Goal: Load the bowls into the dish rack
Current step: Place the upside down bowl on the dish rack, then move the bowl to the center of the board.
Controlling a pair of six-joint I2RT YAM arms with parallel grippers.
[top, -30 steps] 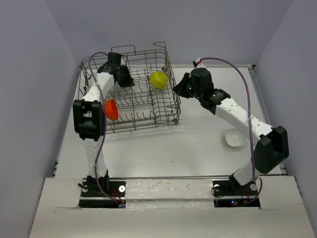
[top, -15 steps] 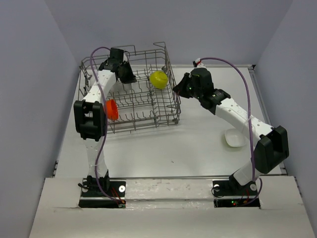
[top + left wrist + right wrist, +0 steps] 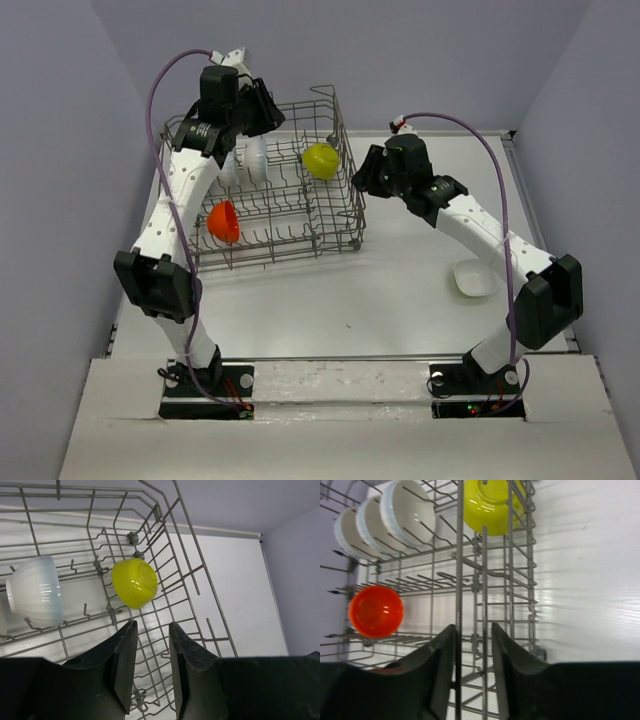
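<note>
Grey wire dish rack (image 3: 345, 205) stands at the far left of the table (image 3: 400, 290), unmoved since a second ago. The left arm has risen. Its left gripper (image 3: 152, 625), then low inside the rack's far left corner, now hangs above that corner, fingers slightly parted with nothing between them. Where it was, white bowls (image 3: 248, 165) now show, standing on edge among the tines. The yellow bowl (image 3: 320, 160) sits at the rack's far right and the orange bowl (image 3: 223, 221) at its near left, both as before. The arm no longer half covers the orange one. The right gripper (image 3: 473, 627) remains at the rack's right wall, fingers now slightly parted with two rack wires in the gap. Whether they touch the wires cannot be told. A lone white bowl (image 3: 475, 277) rests on the table at right, well apart from the rack.
</note>
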